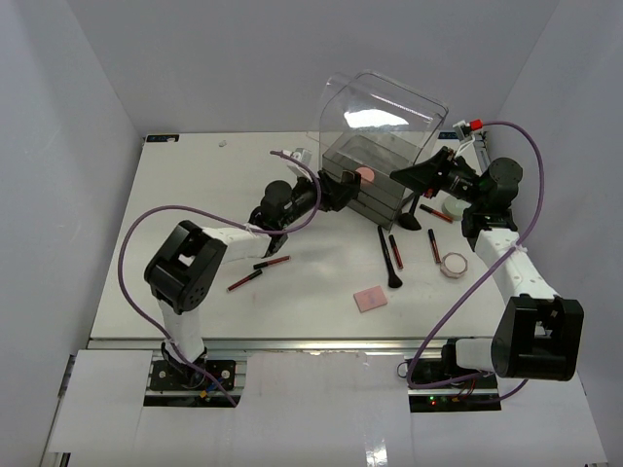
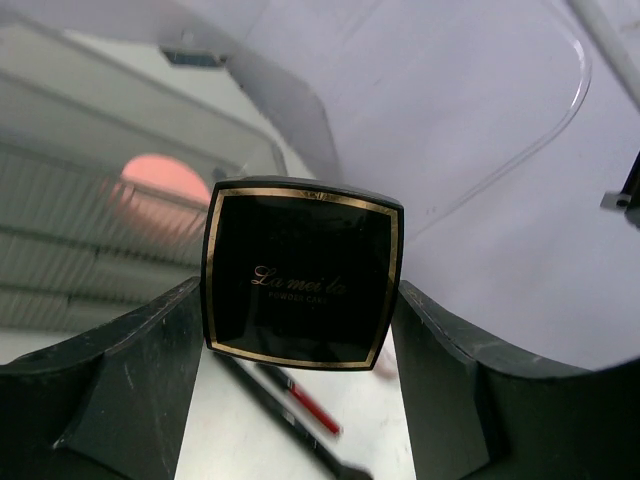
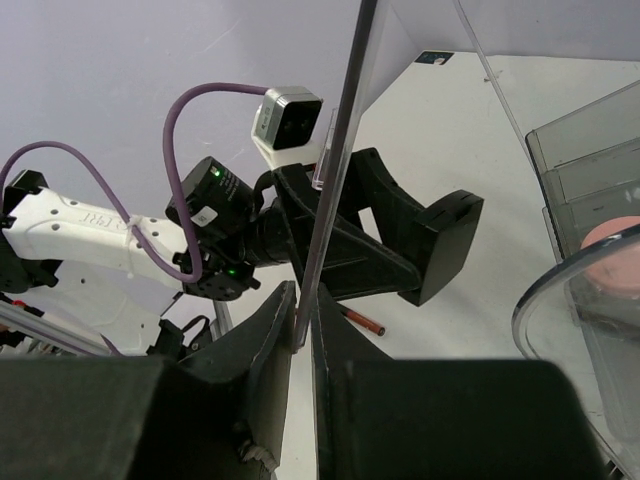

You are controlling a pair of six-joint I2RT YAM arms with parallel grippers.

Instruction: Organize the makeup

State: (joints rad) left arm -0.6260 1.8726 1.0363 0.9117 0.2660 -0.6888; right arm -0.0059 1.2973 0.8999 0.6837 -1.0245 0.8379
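Pale walls [image 1: 243, 58] enclose a white table [image 1: 311, 292]. Upper centre of the overhead view, the left gripper [image 1: 341, 190] clamps a black powder compact [image 2: 303, 275] at the clear drawer box [image 1: 375, 185]. The right gripper [image 3: 303, 300] pinches its raised lid [image 3: 345, 150]. If that thin pinch slips, the lid could drop onto the compact.

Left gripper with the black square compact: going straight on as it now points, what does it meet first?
Most likely the clear plastic drawer box, near the round pink compact inside; depth is unclear.
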